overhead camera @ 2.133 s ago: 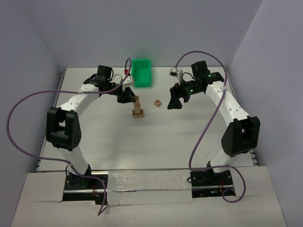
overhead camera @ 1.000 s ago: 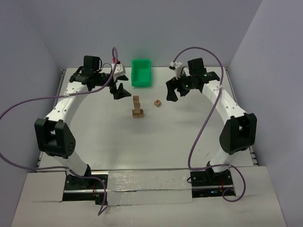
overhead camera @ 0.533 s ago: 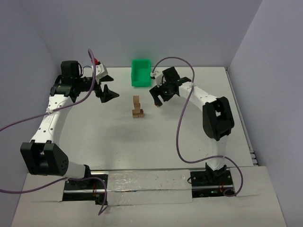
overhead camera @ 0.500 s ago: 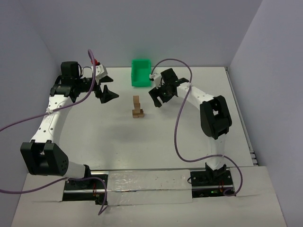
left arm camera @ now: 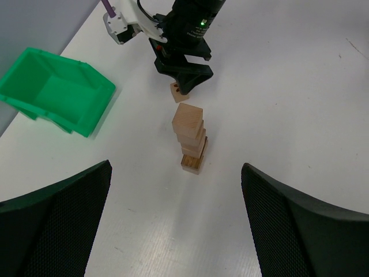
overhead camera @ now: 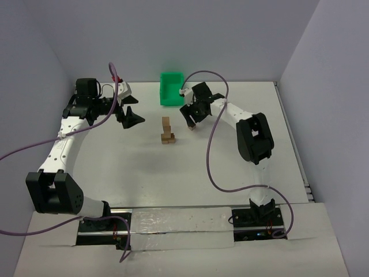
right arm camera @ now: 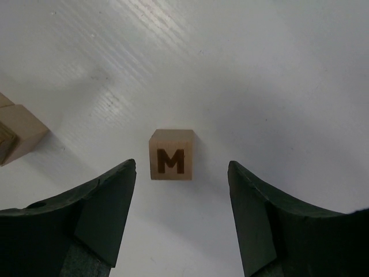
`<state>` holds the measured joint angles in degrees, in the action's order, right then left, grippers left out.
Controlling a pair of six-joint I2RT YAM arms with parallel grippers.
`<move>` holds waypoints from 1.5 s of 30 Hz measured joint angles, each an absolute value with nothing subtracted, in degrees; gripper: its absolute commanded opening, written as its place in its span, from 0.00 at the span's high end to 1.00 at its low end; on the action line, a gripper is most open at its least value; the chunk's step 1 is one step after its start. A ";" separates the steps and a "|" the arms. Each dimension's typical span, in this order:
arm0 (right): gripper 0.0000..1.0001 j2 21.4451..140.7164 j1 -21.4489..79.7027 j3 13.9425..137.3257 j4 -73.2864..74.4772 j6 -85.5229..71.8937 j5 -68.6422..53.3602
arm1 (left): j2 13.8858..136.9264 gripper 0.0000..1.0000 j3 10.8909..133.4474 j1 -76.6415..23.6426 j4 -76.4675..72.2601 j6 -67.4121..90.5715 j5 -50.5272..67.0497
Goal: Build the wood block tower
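Tower (overhead camera: 167,130) stands upright on the table (overhead camera: 173,184), a single-cube column on a wider base, near the green bin (overhead camera: 172,89). One loose block (right arm camera: 172,154), its M face up, lies flat beside it and apart from it. Right gripper (right arm camera: 180,167) is positioned over this block, jaws apart, one on each side, clear table visible between each jaw and the block. Left gripper (overhead camera: 131,111) hangs well left of the tower, jaws wide apart, holding nothing.
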<state>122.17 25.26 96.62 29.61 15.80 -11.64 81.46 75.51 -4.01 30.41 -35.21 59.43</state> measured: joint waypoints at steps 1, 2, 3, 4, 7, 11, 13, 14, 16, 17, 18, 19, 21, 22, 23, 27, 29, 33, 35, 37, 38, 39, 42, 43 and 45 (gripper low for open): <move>0.33 122.65 25.26 96.96 29.57 15.84 -11.54 | 81.49 0.01 75.48 -4.01 30.40 -35.23 59.42; 0.34 123.08 25.26 97.33 29.88 15.88 -11.45 | 81.49 0.01 75.45 -4.01 30.42 -35.31 59.42; 0.34 123.55 25.26 97.73 30.12 15.91 -11.37 | 81.49 0.01 75.45 -4.01 30.41 -35.38 59.42; 0.34 124.00 25.26 98.24 30.36 15.92 -11.29 | 81.49 0.01 75.46 -4.01 30.41 -35.46 59.42; 0.35 125.12 25.40 100.02 31.19 15.92 -11.20 | 81.54 0.01 75.46 -4.01 30.43 -35.75 59.42; 0.35 125.57 25.56 100.64 31.45 15.92 -11.14 | 81.56 0.01 75.44 -4.01 30.39 -36.16 59.42; 0.36 125.94 25.61 101.01 32.16 15.94 -11.11 | 81.56 0.01 75.44 -4.01 30.41 -36.24 59.41; 0.37 126.30 25.66 101.44 32.58 15.94 -11.06 | 81.56 0.01 75.44 -4.01 30.40 -36.25 59.40; 0.38 127.11 25.73 102.22 33.26 15.93 -10.93 | 81.56 0.01 75.44 -4.01 30.39 -36.27 59.41; 0.39 127.46 25.76 102.49 33.52 15.94 -10.90 | 81.56 0.01 75.44 -4.01 30.40 -36.27 59.40; 0.41 127.71 25.78 102.65 33.87 15.94 -10.81 | 81.56 0.01 75.44 -4.01 30.41 -36.28 59.40; 0.42 127.87 25.81 102.74 34.26 15.94 -10.70 | 81.56 0.01 75.44 -4.01 30.39 -36.30 59.40; 0.44 127.99 25.88 102.86 35.05 15.97 -10.48 | 81.56 0.01 75.44 -4.01 30.39 -36.37 59.40; 0.45 128.09 25.93 103.14 35.52 16.03 -10.38 | 81.56 0.01 75.44 -4.01 30.39 -36.39 59.40; 0.47 128.23 25.97 103.51 35.81 16.07 -10.28 | 81.56 0.01 75.44 -4.01 30.39 -36.41 59.39; 0.59 128.81 26.13 104.54 36.22 16.22 -10.10 | 81.56 0.01 75.44 -4.01 30.34 -36.41 59.37; 0.65 128.86 26.21 104.57 36.45 16.34 -10.16 | 81.56 0.01 75.40 -4.01 30.23 -36.39 59.37; 0.75 128.86 26.26 104.57 36.64 16.77 -11.51 | 81.56 0.01 75.23 -4.01 30.14 -36.05 59.39; 0.79 128.82 26.26 104.48 36.72 17.53 -12.57 | 81.56 0.01 75.22 -4.01 30.13 -35.55 59.37; 0.81 128.22 26.26 103.86 36.94 18.42 -13.61 | 81.62 0.01 75.22 -4.01 30.21 -35.06 59.39; 0.82 127.60 26.25 103.30 37.52 19.16 -14.17 | 81.69 0.01 75.22 -4.01 30.35 -34.98 59.37; 0.83 126.81 26.19 102.71 38.77 20.18 -15.04 | 81.83 0.01 75.22 -4.01 30.70 -34.94 59.37; 0.86 123.41 25.81 102.67 41.62 22.61 -16.85 | 82.29 0.01 75.22 -4.01 32.11 -34.94 59.37; 0.87 122.17 25.68 103.09 42.69 23.48 -17.58 | 82.42 0.01 75.22 -4.00 32.82 -35.00 59.37; 0.87 119.90 25.31 104.57 45.09 25.34 -19.02 | 82.66 0.01 75.26 -3.98 34.42 -35.31 59.39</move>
